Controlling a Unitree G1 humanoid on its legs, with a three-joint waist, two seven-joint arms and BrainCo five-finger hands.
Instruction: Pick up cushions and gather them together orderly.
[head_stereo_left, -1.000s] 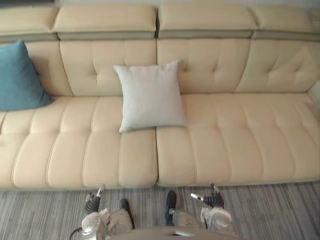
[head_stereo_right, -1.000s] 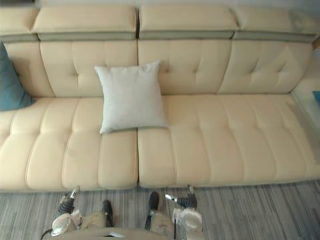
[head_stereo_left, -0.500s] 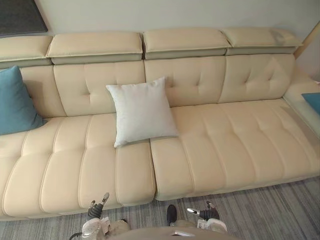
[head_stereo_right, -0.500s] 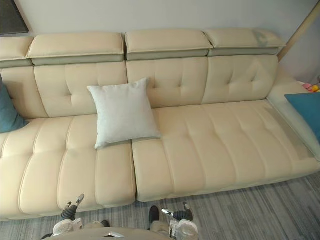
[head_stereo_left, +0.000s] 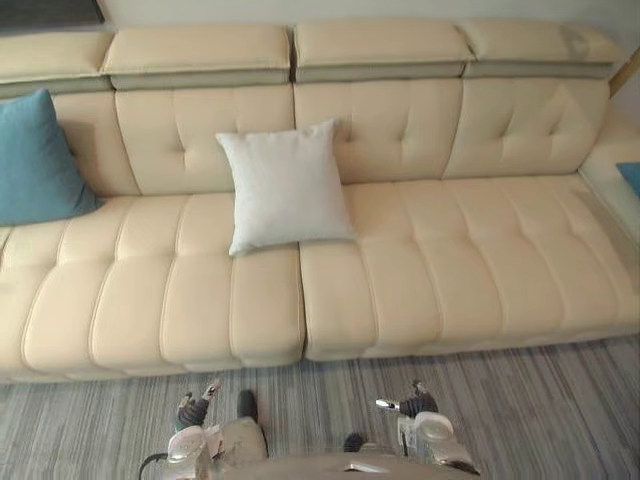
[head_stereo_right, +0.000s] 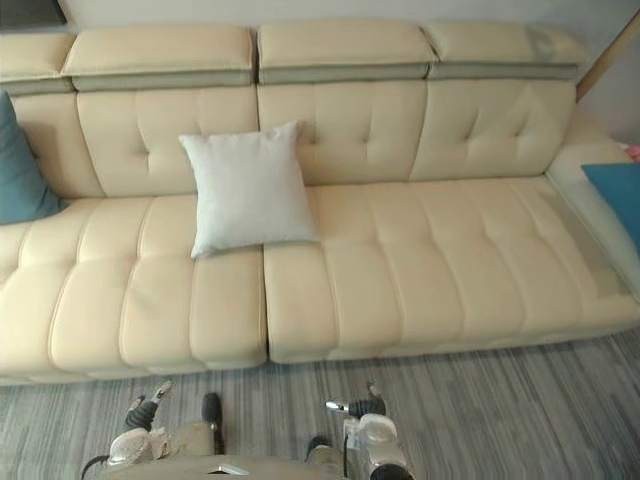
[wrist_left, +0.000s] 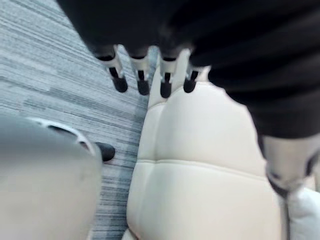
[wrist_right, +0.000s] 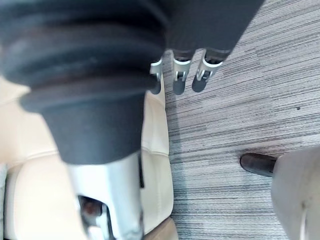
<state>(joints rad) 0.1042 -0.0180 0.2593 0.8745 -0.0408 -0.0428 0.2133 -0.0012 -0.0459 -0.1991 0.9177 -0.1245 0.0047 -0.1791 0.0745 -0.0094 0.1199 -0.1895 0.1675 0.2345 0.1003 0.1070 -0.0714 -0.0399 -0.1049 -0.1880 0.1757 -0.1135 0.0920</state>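
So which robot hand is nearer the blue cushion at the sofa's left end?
Left. The left robot hand hangs over the carpet, right of the blue cushion; the right robot hand hangs much farther right.

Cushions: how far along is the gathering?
Done: nothing. The white cushion leans midway along the sofa, the left blue cushion at one end, the right blue cushion at the other, all apart. In hand: nothing; left hand and right hand hang open above the floor. Left: every pickup.
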